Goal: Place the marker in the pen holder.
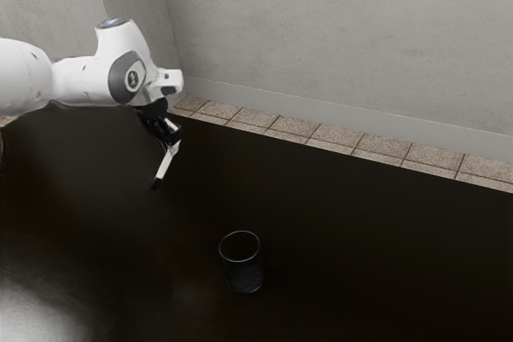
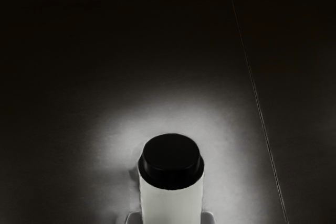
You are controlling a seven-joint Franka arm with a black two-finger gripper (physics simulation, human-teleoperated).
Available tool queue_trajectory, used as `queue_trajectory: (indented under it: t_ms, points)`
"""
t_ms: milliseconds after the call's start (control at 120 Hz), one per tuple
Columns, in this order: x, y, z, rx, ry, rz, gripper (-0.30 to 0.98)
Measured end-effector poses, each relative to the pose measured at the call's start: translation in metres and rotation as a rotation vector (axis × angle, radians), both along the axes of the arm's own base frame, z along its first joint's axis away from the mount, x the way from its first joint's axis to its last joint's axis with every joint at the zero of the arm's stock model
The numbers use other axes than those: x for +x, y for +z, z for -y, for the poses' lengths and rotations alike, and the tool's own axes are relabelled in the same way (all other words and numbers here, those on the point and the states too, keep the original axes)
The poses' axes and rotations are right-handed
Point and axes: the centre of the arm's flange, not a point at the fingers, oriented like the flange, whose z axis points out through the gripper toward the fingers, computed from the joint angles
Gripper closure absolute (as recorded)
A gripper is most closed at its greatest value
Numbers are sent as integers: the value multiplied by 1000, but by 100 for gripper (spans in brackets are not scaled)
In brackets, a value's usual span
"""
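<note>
The claw point(image 1: 172, 142) grips the white marker point(image 1: 166, 164), which hangs tilted over the table point(image 1: 353, 230), apart from the pen holder point(image 1: 244, 275), so it should be carried higher than the rim point(image 1: 240, 260), made upright, centred carefully, and only then lowered gently.

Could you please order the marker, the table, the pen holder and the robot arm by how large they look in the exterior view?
1. Table
2. Robot arm
3. Pen holder
4. Marker
</note>
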Motion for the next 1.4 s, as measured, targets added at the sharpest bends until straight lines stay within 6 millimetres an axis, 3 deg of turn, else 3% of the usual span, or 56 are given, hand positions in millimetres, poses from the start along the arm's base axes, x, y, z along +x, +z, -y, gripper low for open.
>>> queue_trajectory:
  t_ms: [92,208,442,708,908,1183,1400]
  points:
    - [-23,34,39,-9,-53,107,69]
    - [-32,52,76,-10,-108,191,69]
    - [-50,57,136,-18,-197,249,70]
    - [-99,56,204,-26,-307,272,70]
    - [-112,46,223,-31,-331,276,70]
    - [-151,35,247,-27,-371,261,70]
    - [-156,20,253,-35,-376,236,70]
